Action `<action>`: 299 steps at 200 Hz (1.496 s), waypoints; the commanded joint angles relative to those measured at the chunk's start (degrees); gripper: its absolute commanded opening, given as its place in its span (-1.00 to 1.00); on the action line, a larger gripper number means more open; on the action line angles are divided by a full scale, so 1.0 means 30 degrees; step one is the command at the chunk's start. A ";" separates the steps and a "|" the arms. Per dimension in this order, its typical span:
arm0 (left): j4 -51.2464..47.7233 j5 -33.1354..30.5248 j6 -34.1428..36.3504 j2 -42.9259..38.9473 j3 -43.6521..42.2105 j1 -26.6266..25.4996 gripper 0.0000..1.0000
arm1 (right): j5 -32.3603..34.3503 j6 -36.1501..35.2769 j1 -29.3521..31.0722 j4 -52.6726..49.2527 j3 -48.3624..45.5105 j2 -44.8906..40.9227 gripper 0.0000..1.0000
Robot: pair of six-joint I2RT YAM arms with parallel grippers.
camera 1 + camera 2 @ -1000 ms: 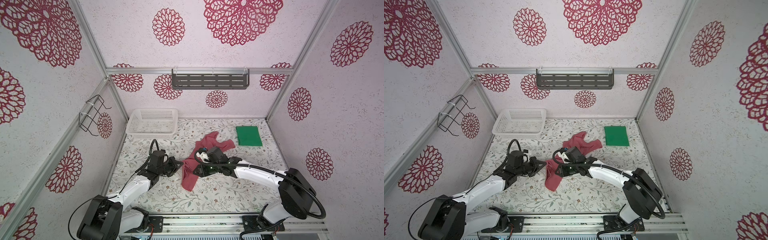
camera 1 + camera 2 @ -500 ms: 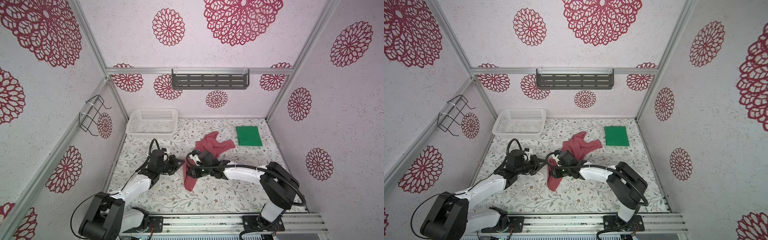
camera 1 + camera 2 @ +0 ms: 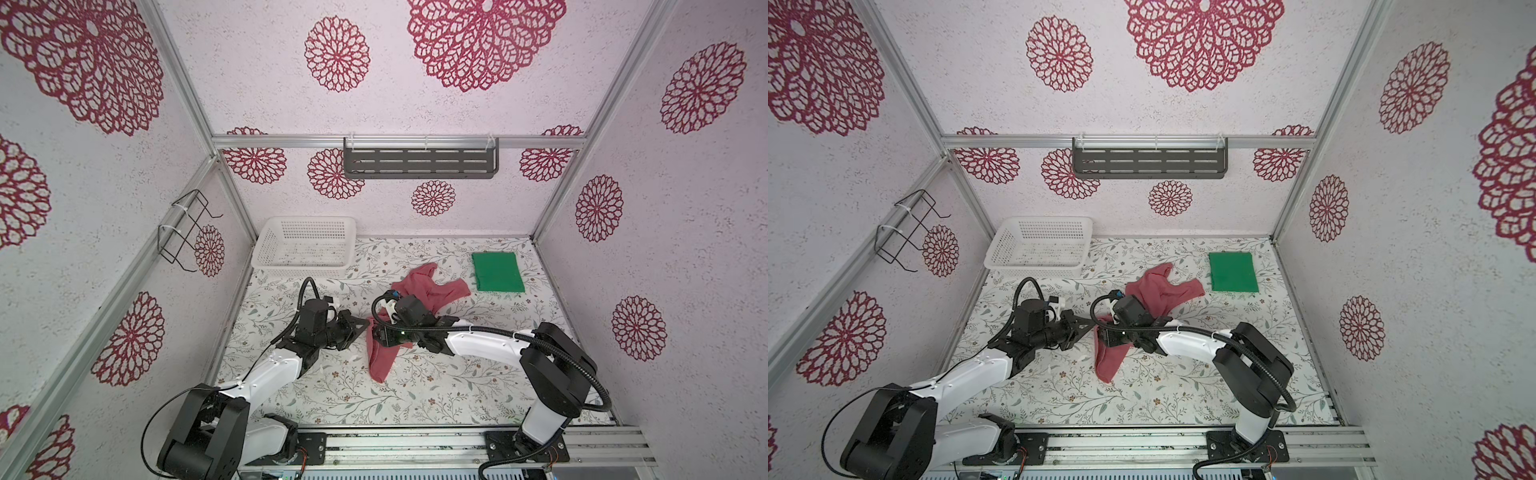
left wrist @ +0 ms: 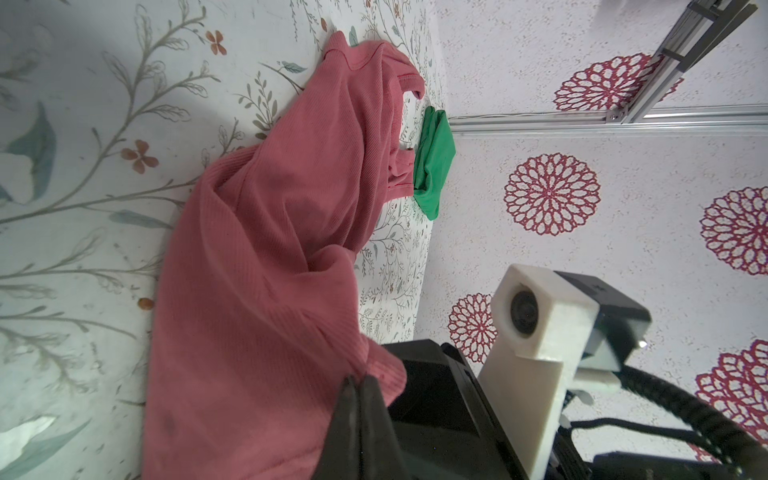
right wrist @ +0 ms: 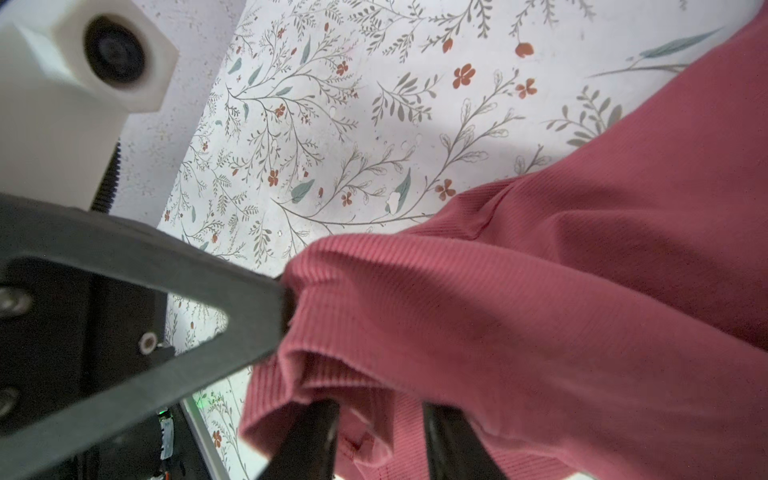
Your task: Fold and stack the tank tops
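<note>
Left wrist: rose top (image 4: 257, 249) in tool (image 4: 360, 381)

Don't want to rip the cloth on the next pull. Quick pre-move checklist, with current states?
1. Left pincer shut on the red top at its edge: ok.
2. Right pincer clamped on the red top: not ok, jaws apart with cloth between them.
3. Red top lying flat: not ok, bunched and twisted.
4. Green top folded flat: ok.
5. Room between the two pincers: cannot tell, they sit very close.
</note>
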 commanded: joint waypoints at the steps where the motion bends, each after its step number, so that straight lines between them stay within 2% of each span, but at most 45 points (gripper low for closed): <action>1: 0.0388 0.0153 0.0109 -0.0038 -0.0142 0.0182 -1.00 | 0.0087 0.0069 0.0035 0.0277 0.0812 0.0113 -0.90; 6: 0.0301 0.0131 0.0177 -0.0078 -0.0170 0.0201 -1.00 | 0.0171 0.0073 0.0020 0.0178 0.0812 0.0066 -1.00; 75: -0.0651 0.0069 0.1007 -0.0073 -0.0503 0.0515 -1.00 | 0.1394 0.0175 0.0035 -0.1808 -0.1395 -0.1829 -1.00; 105: -0.1510 -0.0372 0.1483 -0.0553 -0.0726 0.1075 -1.00 | 0.2022 0.0707 0.0016 -0.3135 -0.3092 -0.3746 -1.00; 129: -0.2848 -0.0996 0.2105 -0.1485 -0.0968 0.2156 -1.00 | 0.3258 0.1216 0.0016 -0.5752 -0.4695 -0.5828 -1.00; 153: -0.4293 -0.1882 0.2437 -0.3369 -0.1557 0.3583 -1.00 | 0.4930 0.2431 -0.0150 -0.9375 -0.6276 -0.8109 -1.00; 188: -0.7627 -0.3647 0.2406 -0.7155 -0.2616 0.4747 -1.00 | 0.7657 0.5821 -0.1327 -1.5095 -0.7781 -1.1274 -1.00; 205: -0.9526 -0.4685 0.1927 -0.9580 -0.3528 0.4810 -1.00 | 0.7492 0.7172 -0.1488 -1.5915 -0.8580 -1.2376 -1.00; 235: -1.2103 -0.5544 0.0997 -1.3273 -0.4989 0.5052 -1.00 | 0.5349 0.8374 -0.0664 -1.5317 -0.9962 -1.3063 -1.00; 245: -1.1986 -0.5165 0.0508 -1.3883 -0.5565 0.5028 -1.00 | 0.5002 0.8123 -0.0416 -1.5706 -0.9848 -1.2976 -0.91; 263: -1.2014 -0.4387 0.0440 -1.3987 -0.6005 0.4950 -1.00 | 0.4612 0.6796 -0.0335 -1.6386 -0.9002 -1.3374 -0.50; 272: -1.2294 -0.4146 0.0930 -1.3698 -0.5874 0.4887 -1.00 | 0.4415 0.6142 -0.0430 -1.6524 -0.8446 -1.3906 -0.36; 287: -1.2619 -0.3639 0.2014 -1.2736 -0.5504 0.4876 -1.00 | 0.4187 0.5503 -0.1060 -1.6748 -0.7743 -1.4611 -0.34; 299: -1.2593 -0.3077 0.2845 -1.1631 -0.5260 0.4837 -1.00 | 0.3845 0.5212 -0.1928 -1.6484 -0.7669 -1.4850 -0.40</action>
